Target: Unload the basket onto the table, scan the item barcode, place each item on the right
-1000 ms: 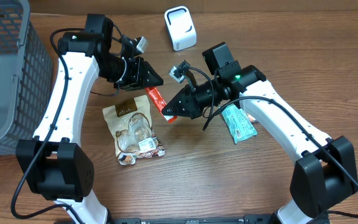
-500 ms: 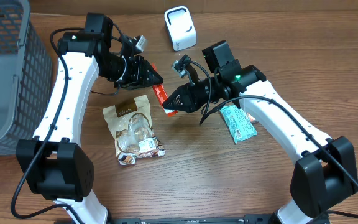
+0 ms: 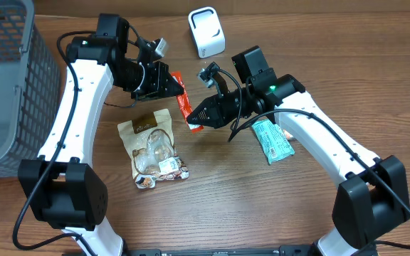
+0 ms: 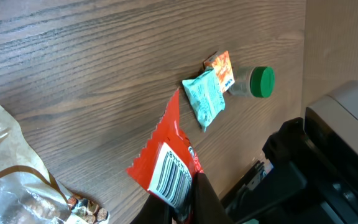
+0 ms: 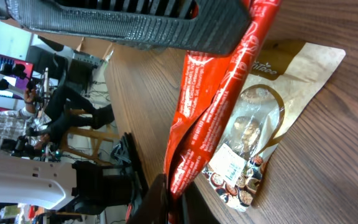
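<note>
A red snack packet (image 3: 184, 107) hangs above the table between both arms. My left gripper (image 3: 179, 89) is shut on its upper end. In the left wrist view the packet's white barcode label (image 4: 169, 175) sits right at my left gripper (image 4: 188, 205). My right gripper (image 3: 193, 122) is shut on the packet's lower end. The right wrist view shows the red packet (image 5: 219, 106) running up from my right gripper (image 5: 179, 199). The white barcode scanner (image 3: 207, 32) stands at the back of the table, apart from the packet.
A brown cookie bag (image 3: 151, 146) lies flat below the packet. A teal packet (image 3: 271, 140) lies under the right arm. A grey basket (image 3: 6, 85) fills the left edge. A small orange packet (image 4: 221, 65) and a green-capped bottle (image 4: 257, 81) lie near the teal packet (image 4: 205, 96).
The right arm barely moved, keeping the red packet at the left gripper. The left jaws have closed on the packet's upper end.
</note>
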